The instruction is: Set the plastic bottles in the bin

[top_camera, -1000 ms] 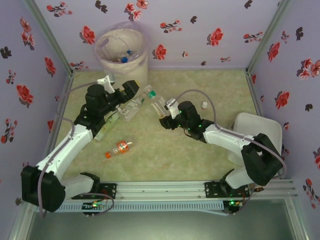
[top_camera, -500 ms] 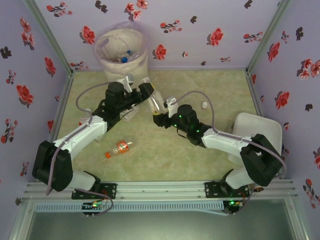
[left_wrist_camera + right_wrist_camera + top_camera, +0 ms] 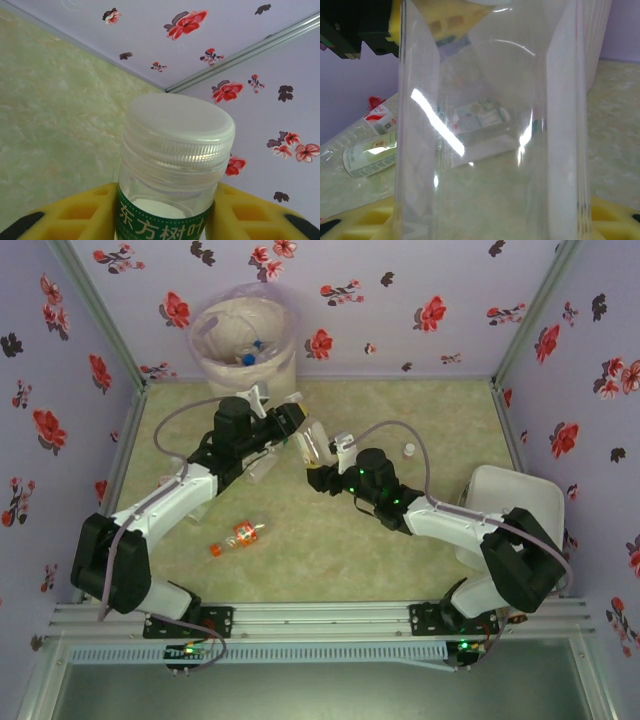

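Note:
My left gripper [image 3: 295,421] is shut on a clear bottle with a green label [image 3: 172,170] and a pale cap, yellow fingers [image 3: 75,212] on both sides. My right gripper [image 3: 318,476] is shut on the same bottle [image 3: 313,445], whose wide body [image 3: 485,125] stands between its fingers. Both grippers hold this one bottle in mid-table. The cream bin [image 3: 278,375] with its pinkish bag stands at the back left, several bottles [image 3: 250,352] inside. An orange-capped bottle [image 3: 238,534] lies near the front left.
More bottles lie under the left arm [image 3: 256,466] and in the right wrist view, one green-labelled [image 3: 367,152], one red-white [image 3: 380,116]. A tiny white cap [image 3: 408,450] sits right of centre. A white box [image 3: 515,495] stands at the right. Flowered walls enclose the table.
My left arm has moved a little right and its gripper has closed on the right gripper's bottle. The right gripper has shifted slightly left.

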Motion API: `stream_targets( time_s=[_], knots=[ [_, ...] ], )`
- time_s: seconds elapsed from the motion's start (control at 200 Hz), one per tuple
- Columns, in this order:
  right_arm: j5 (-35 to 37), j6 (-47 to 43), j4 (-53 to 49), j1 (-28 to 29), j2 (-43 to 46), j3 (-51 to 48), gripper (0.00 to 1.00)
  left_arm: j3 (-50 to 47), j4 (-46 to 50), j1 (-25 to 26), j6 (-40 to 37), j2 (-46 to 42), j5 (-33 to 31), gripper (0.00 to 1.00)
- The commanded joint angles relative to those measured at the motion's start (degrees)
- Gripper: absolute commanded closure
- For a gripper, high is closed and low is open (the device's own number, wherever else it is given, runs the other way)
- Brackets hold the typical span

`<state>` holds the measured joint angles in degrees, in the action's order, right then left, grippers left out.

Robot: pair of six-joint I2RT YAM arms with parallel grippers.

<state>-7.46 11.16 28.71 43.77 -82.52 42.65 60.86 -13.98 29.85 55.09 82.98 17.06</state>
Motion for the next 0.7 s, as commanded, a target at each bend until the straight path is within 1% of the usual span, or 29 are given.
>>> stream_targets(
  time_s=[0.0,0.055,0.075,0.235,0.45,0.53,0.605,0.695],
  knots=[
    [-3.85,-1.94,-0.54,0.83,0.92,-0.86,0.3,5.57,0.32,0.14,-1.12,-0.49,1.45,0.73],
    [-2.5,-2.81,-1.93,0.63,2.19,-0.98,0.04,7.76,2.54,-0.34,-2.88,-0.79,1.4,0.75],
    [-1.93,-3.16,-2.46,0.57,2.73,-0.97,0.01,8.63,3.4,-0.56,-3.51,-0.97,1.4,0.76],
    [2.28,-4.72,-5.76,0.44,7.32,-2.14,0.01,16.9,8.99,-3.29,-8.53,-1.42,1.16,0.79],
    [4.64,-2.7,-4.88,-0.04,10.78,-6.2,0.01,33.17,14.46,-6.93,-14.83,1.57,2.32,1.0],
    [5.12,-1.96,-5.32,0.0,11.72,-6.66,0.01,40.11,15.98,-8.61,-18.31,4.1,1.69,1.0],
    [6.06,-1.97,-5.93,-0.05,12.48,-7.09,0.01,47.36,19.21,-10.27,-22.69,7.85,-2.0,1.0],
    [7.49,-2.15,-6.35,0.0,13.45,-7.89,0.01,55.78,21.56,-12.74,-24.97,13.62,-4.73,1.0]
  ],
)
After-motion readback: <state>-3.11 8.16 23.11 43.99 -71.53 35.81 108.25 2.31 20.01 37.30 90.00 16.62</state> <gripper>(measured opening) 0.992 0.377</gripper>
